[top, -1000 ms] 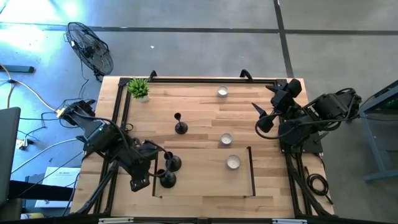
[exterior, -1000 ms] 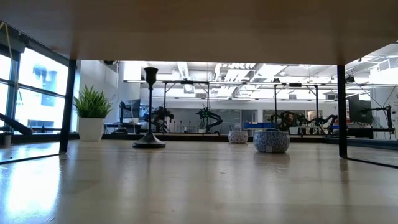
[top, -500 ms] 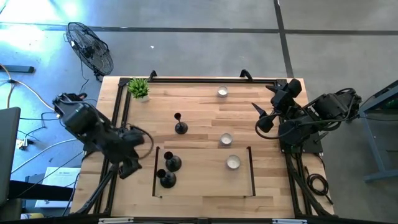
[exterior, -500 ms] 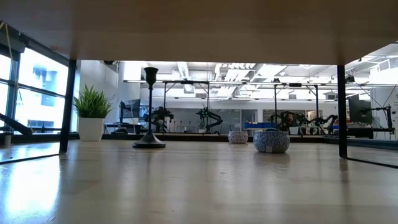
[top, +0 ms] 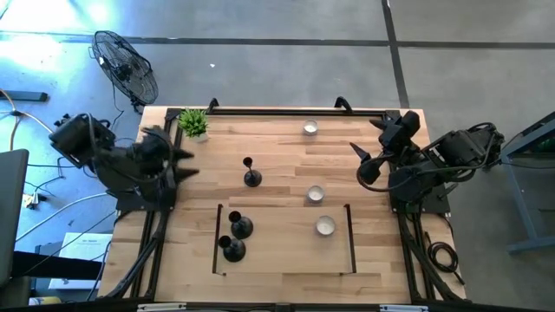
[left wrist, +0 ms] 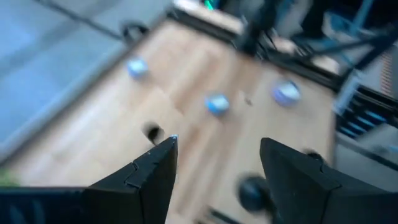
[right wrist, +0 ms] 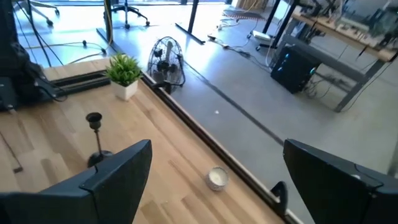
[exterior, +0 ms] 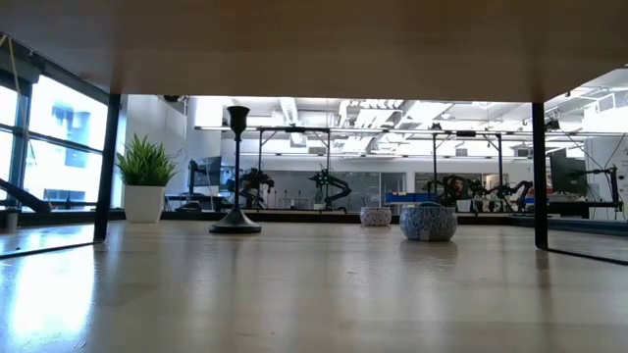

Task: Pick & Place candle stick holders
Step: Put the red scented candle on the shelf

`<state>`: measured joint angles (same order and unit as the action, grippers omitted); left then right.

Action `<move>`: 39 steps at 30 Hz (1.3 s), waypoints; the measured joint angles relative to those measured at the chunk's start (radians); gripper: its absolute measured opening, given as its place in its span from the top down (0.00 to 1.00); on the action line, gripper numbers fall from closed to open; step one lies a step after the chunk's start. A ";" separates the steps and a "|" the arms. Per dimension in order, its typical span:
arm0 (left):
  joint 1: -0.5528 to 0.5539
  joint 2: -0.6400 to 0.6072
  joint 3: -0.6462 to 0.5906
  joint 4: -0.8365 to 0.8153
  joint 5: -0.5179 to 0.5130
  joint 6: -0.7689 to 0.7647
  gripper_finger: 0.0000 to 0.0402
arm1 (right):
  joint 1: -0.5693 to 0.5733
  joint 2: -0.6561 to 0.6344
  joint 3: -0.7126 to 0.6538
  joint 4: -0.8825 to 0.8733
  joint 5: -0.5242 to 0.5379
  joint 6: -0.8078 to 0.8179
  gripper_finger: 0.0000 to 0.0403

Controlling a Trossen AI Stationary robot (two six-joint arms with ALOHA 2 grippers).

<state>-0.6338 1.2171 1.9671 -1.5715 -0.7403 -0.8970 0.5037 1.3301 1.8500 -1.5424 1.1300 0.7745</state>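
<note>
Bright, even daylight; left wrist view motion-blurred, low view backlit by windows.

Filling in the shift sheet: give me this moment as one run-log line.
left pincer: open, empty, at table's left edge | right pincer: open, waiting right | candlestick holders: two on raised wooden shelf, one on table

Both arms are black, with chunky jointed blocks. Each gripper, left gripper and right gripper, has two wedge-shaped black fingers.

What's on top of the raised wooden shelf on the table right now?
On the raised wooden shelf stand two black candlestick holders near its left edge and one small white candle cup toward the right. From straight above, whether the cup holds anything cannot be told.
</note>
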 joint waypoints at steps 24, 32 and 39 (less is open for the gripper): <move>0.000 -0.022 0.000 0.000 -0.514 0.357 0.44 | -0.101 0.000 0.000 0.118 -0.067 -0.079 0.11; 0.000 -0.022 0.000 0.000 -0.548 0.396 0.44 | -0.149 0.000 0.000 0.189 -0.088 -0.120 0.11; 0.000 -0.021 0.000 0.001 -0.496 0.395 0.44 | -0.180 0.000 0.000 0.261 -0.137 -0.210 0.11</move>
<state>-0.6341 1.1957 1.9671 -1.5707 -1.2368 -0.5018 0.3241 1.3304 1.8500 -1.2810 0.9930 0.5642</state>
